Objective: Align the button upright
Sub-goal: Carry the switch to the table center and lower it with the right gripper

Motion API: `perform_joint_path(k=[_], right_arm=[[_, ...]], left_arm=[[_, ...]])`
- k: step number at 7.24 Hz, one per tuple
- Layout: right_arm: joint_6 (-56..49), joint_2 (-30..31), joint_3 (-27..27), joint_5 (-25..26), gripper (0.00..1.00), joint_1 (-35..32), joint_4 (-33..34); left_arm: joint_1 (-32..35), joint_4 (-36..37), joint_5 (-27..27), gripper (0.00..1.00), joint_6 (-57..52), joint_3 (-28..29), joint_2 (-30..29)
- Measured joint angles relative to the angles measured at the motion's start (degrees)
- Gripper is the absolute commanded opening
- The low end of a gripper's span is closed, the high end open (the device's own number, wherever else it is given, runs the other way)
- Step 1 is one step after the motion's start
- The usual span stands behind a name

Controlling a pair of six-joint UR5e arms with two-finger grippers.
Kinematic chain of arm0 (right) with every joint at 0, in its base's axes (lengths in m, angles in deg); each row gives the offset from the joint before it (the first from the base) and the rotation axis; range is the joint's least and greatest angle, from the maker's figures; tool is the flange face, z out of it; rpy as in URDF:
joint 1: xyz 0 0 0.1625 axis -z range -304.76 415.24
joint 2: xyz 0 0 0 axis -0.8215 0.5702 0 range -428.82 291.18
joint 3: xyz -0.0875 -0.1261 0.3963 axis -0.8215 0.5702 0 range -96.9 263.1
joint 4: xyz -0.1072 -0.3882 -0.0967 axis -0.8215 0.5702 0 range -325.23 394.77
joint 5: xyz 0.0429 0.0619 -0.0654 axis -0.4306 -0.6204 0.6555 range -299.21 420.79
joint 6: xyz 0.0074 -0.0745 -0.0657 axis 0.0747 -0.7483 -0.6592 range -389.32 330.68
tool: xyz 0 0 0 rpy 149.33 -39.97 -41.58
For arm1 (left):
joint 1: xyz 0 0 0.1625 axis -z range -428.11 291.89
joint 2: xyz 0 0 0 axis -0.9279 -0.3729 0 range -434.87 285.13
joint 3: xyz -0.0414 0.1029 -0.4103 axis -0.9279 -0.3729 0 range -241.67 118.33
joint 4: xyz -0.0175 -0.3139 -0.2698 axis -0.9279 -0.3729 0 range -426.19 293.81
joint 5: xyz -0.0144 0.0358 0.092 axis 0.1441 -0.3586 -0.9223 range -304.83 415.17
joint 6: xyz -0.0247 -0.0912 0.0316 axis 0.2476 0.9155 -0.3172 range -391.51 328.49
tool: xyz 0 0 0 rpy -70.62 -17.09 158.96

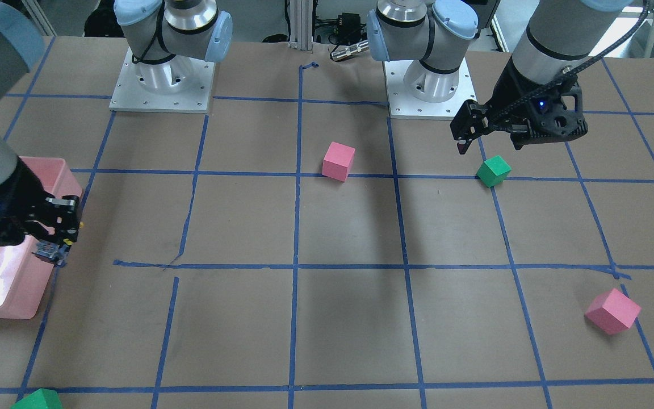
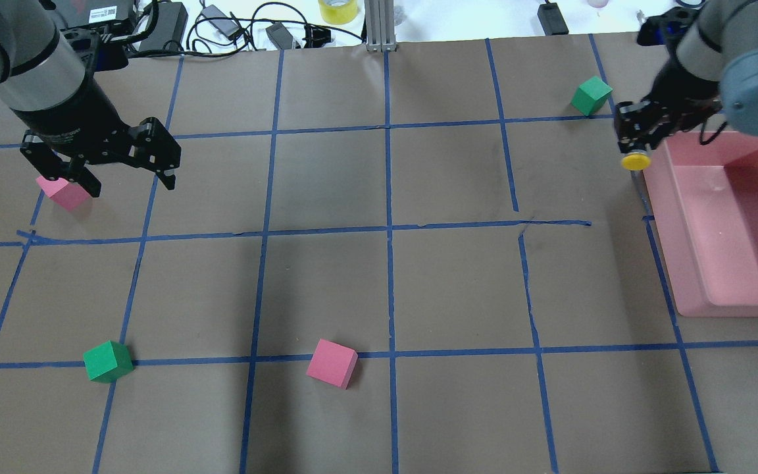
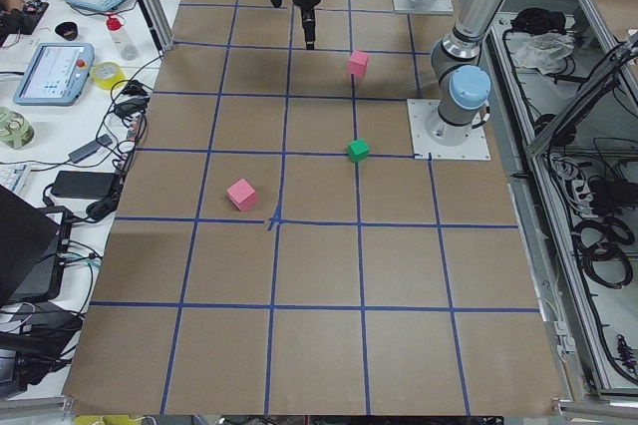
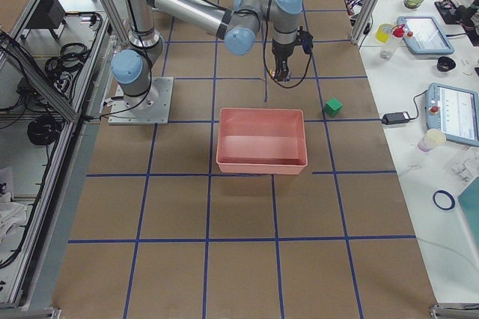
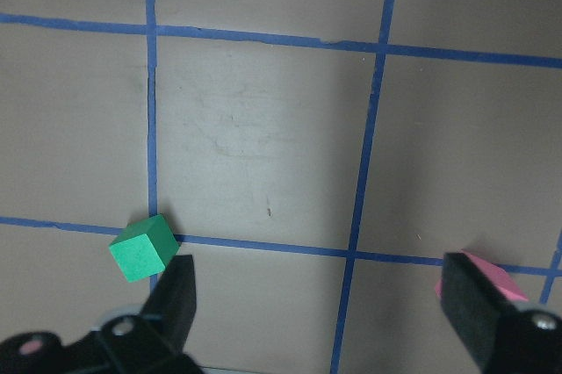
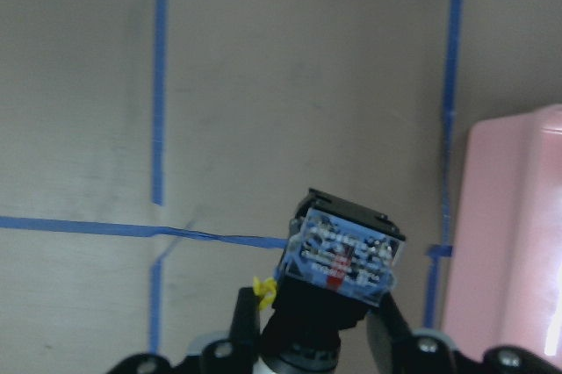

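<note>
Right gripper [image 2: 635, 150] clamps the button [image 2: 635, 160], seemingly off the table, beside the pink bin [image 2: 695, 283]; left gripper [image 2: 130, 185] fingers apart.

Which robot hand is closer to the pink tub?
The right one. The right gripper, holding the button, is right at the tub's edge. The left gripper is far off on the other side, open, by a pink cube.
</note>
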Motion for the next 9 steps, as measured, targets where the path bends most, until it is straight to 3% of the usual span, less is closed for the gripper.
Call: perform_joint_path(k=[2,4,6,9], right_arm=[[7.3,-4.7,0.0,-0.3,0.00,-15.4,8.0],[7.8,-9.6,0.0,-1.0,0.00,-24.9,14.4],[7.3,-12.4,0.0,-1.5,0.00,-30.6,16.3],[8.0,-17.5,-0.2,-1.4,0.00,-33.4,19.6]], left_arm=[[0.0,0.1,0.0,1.00,0.0,0.0,0.0],[0.0,0.2,0.0,1.00,0.1,0.0,0.0],[0.0,0.3,0.1,1.00,0.1,0.0,-0.1],[0.1,0.3,0.1,1.00,0.1,-0.1,-0.1]])
